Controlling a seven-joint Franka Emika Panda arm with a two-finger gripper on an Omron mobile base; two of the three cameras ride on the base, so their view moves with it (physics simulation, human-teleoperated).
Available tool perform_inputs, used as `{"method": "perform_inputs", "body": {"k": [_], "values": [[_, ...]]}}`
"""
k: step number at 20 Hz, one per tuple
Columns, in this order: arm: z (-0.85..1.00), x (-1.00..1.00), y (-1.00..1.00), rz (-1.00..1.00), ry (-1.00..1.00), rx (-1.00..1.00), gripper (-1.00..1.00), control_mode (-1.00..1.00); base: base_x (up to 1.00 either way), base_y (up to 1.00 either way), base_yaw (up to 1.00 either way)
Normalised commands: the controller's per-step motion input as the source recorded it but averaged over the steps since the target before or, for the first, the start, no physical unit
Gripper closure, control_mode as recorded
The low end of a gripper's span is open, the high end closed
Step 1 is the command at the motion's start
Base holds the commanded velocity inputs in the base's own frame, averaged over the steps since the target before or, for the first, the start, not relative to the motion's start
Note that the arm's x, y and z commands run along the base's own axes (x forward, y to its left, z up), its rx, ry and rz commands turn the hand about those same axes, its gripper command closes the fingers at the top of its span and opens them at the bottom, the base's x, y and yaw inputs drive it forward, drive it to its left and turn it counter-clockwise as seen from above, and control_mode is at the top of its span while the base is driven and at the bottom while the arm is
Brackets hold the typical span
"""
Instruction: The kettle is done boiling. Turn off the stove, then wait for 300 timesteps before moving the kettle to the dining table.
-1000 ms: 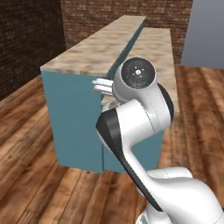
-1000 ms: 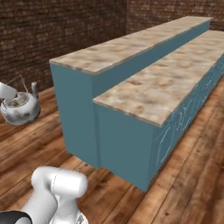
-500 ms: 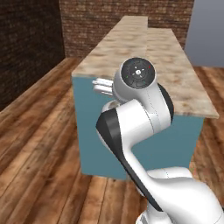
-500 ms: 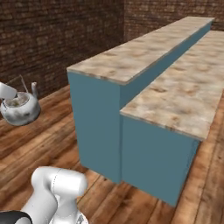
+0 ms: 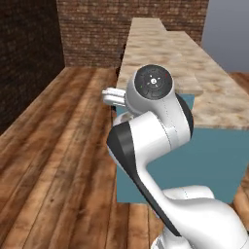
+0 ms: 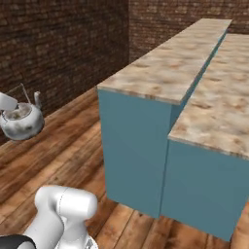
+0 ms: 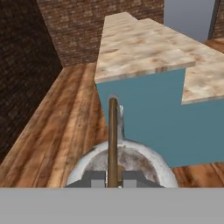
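From left to right in the right base view: the small shiny silver kettle (image 6: 21, 120) hangs above the wooden floor (image 6: 73, 146), well apart from the long teal-based dining table with its beige marbled top (image 6: 165, 73). My gripper (image 7: 113, 176) pinches its thin arched handle (image 7: 113, 135) between 2 fingers. I judge a swinging kettle could strike the table's edge.

Three views toward dining table (image 6: 165, 73)

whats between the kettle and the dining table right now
Only bare wooden floor. In the right base view the kettle hangs in the gripper above it, apart from the dining table.
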Motion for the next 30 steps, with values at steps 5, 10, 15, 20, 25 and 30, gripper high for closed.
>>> {"method": "perform_inputs", "body": {"k": [5,10,15,20,25,30], "values": [[0.00,0.00,0.00,0.00,0.00,0.00,1.00,1.00,0.67,1.00,-0.28],[0.00,0.00,0.00,0.00,0.00,0.00,1.00,1.00,0.64,0.99,-0.33],[0.00,0.00,0.00,0.00,0.00,0.00,1.00,1.00,0.64,0.95,-0.35],[0.00,0.00,0.00,0.00,0.00,0.00,1.00,1.00,0.60,0.90,-0.37],[0.00,0.00,0.00,0.00,0.00,0.00,1.00,1.00,0.45,0.75,-0.44],[0.00,0.00,0.00,0.00,0.00,0.00,1.00,1.00,0.38,0.68,-0.46]]}}
